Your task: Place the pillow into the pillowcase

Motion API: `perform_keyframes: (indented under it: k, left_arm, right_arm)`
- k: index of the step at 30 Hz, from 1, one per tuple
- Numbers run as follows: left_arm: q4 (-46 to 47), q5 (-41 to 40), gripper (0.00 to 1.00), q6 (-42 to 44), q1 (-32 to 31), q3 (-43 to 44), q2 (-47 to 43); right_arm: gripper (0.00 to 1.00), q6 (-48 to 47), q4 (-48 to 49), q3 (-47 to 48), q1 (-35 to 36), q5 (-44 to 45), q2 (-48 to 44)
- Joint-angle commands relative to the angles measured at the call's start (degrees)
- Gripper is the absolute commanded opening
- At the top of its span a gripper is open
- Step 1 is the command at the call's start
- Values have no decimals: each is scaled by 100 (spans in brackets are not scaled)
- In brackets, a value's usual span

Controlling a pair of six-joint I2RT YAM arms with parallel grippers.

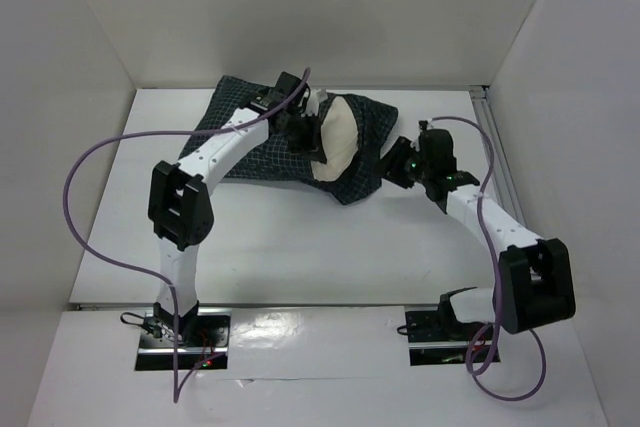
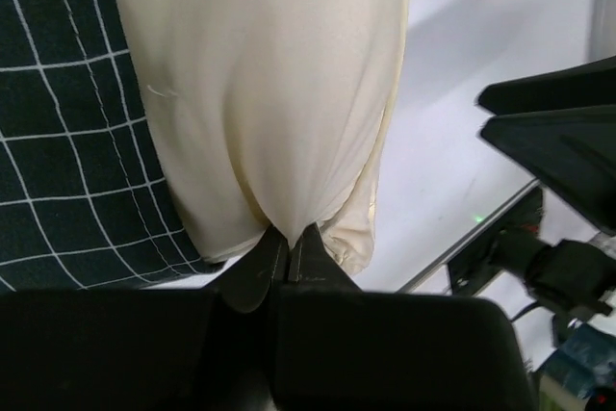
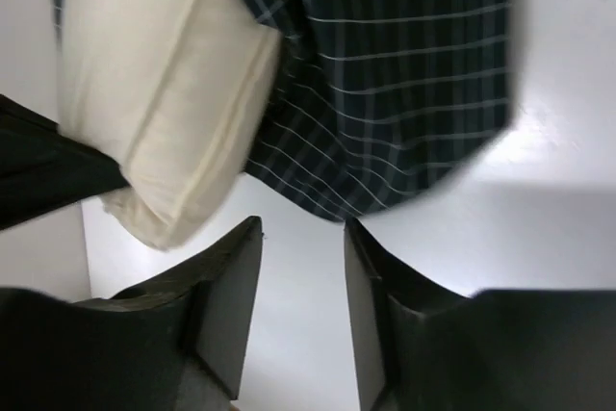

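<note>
We see the pillow [image 1: 345,139] at the far middle of the table [image 1: 300,247], lying with the pillowcase [image 1: 235,142]. Checked cloth shows to the pillow's left, along its right side and under its near end. From above we cannot tell how much of the pillow sits inside the case and how much only rests on it. The left gripper [image 1: 305,135] reaches over the case to the pillow's left edge. In the left wrist view its jaws are pressed together on a fold of the pillow [image 2: 279,84], and the cream cloth puckers into the left gripper [image 2: 289,241]. The pillowcase [image 2: 67,141] lies just beside the pillow on the left of that view. The right gripper [image 1: 392,162] is at the right near corner of the case, close to the cloth. In the right wrist view its jaws are spread with only bare table [image 3: 539,218] between them, and the right gripper [image 3: 303,243] holds nothing. Just beyond its tips in that view lie a seamed end of the pillow [image 3: 164,93] on the left and the pillowcase [image 3: 404,84] on the right, the pillow overlapping the checked cloth.
</note>
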Motion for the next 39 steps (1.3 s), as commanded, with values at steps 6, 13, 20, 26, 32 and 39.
perform_keyframes:
  k: [6, 13, 20, 26, 32, 39]
  left_arm:
    - [370, 755, 0, -450, 100, 513, -368]
    - [423, 826, 0, -503, 205, 690, -315]
    - [423, 887, 0, -503, 258, 742, -315]
    - [423, 940, 0, -503, 258, 742, -315]
    - [370, 940, 0, -503, 258, 742, -315]
    - [370, 1054, 0, -555, 311, 681, -367]
  right_arm:
    - [46, 489, 1164, 907, 570, 596, 1076]
    - [50, 453, 1217, 1576, 781, 1070, 2043]
    - [34, 1139, 1268, 1569, 781, 1713, 2264]
    - [48, 1272, 1858, 1586, 728, 1301, 2553]
    - [58, 1272, 2210, 1524, 728, 1177, 2764]
    - [0, 1386, 2580, 1638, 728, 1309, 3144]
